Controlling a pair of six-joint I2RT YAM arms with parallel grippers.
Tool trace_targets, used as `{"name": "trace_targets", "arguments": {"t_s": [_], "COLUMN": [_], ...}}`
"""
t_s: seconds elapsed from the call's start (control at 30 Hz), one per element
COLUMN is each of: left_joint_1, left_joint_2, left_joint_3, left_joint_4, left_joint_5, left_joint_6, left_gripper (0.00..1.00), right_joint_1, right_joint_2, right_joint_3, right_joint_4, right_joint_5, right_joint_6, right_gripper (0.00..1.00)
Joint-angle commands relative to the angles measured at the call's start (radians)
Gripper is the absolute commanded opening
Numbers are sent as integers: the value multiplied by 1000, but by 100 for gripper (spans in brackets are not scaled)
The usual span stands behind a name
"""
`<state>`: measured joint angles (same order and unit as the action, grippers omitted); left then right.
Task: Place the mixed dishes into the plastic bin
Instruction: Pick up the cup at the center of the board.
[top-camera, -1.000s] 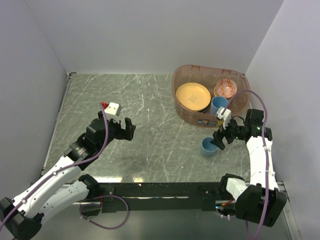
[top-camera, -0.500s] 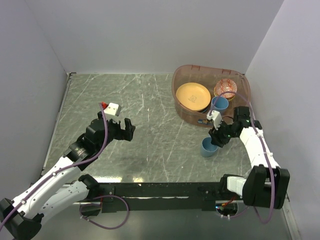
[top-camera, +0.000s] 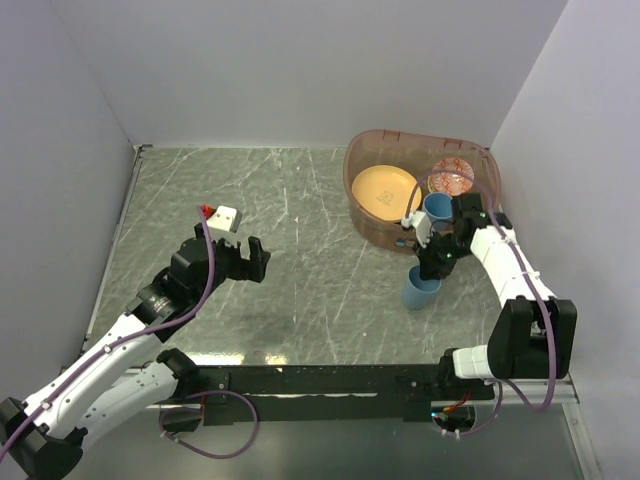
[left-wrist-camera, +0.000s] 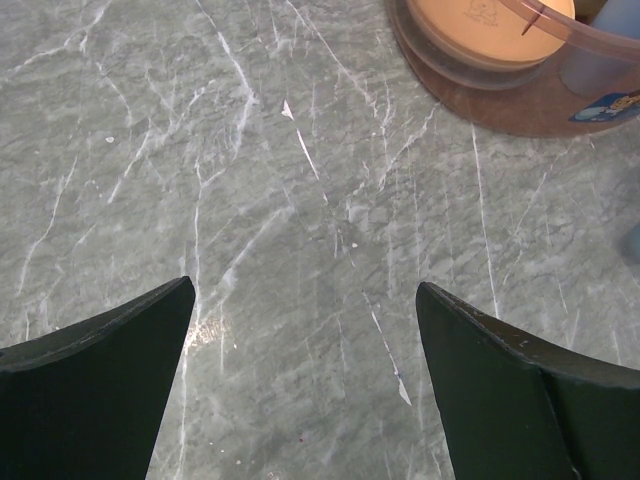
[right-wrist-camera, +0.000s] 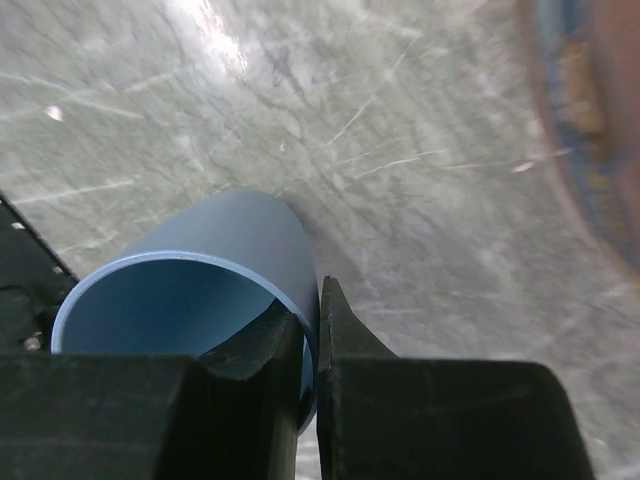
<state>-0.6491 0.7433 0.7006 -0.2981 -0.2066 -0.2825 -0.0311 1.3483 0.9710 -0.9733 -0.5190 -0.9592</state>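
Note:
A light blue plastic cup (top-camera: 421, 291) is held just in front of the plastic bin (top-camera: 362, 222). My right gripper (top-camera: 433, 266) is shut on the cup's wall: in the right wrist view one finger is inside the cup (right-wrist-camera: 190, 290) and the other outside, with the gripper (right-wrist-camera: 318, 312) pinching the rim. In the bin lie a yellow-orange plate (top-camera: 385, 190), a red-patterned bowl (top-camera: 452, 175) and another blue cup (top-camera: 437, 207). My left gripper (top-camera: 246, 261) hovers open over bare table at the left, far from the dishes. Its wrist view shows wide-apart fingers (left-wrist-camera: 110, 350), the plate (left-wrist-camera: 490, 20) and the bin's wall (left-wrist-camera: 520, 105).
The marbled grey table (top-camera: 290, 220) is walled at the back and on both sides. The bin sits in the back right corner. A black rail (top-camera: 320, 378) runs along the near edge between the arm bases.
My right gripper moved down onto the blue cup in front of the bin and shut on its rim. The left arm has not moved.

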Motion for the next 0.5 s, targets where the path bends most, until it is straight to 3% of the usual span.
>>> {"name": "trace_targets", "arguments": {"t_s": [0.0,0.47], "left_joint_1": [3,3], "left_joint_2": [-12,-15], "left_joint_3": [19,20], "left_joint_4": [20,22], "left_joint_5": [4,4], "left_joint_6": [6,11], "left_gripper": [99,99], "right_joint_1": [3,3], "right_joint_2": [-18,-97], "right_joint_3": [164,322], "right_joint_4": [-162,-249], "right_joint_5": [-73,-159], "right_joint_6": [10,37], "right_gripper": [0,0]}}
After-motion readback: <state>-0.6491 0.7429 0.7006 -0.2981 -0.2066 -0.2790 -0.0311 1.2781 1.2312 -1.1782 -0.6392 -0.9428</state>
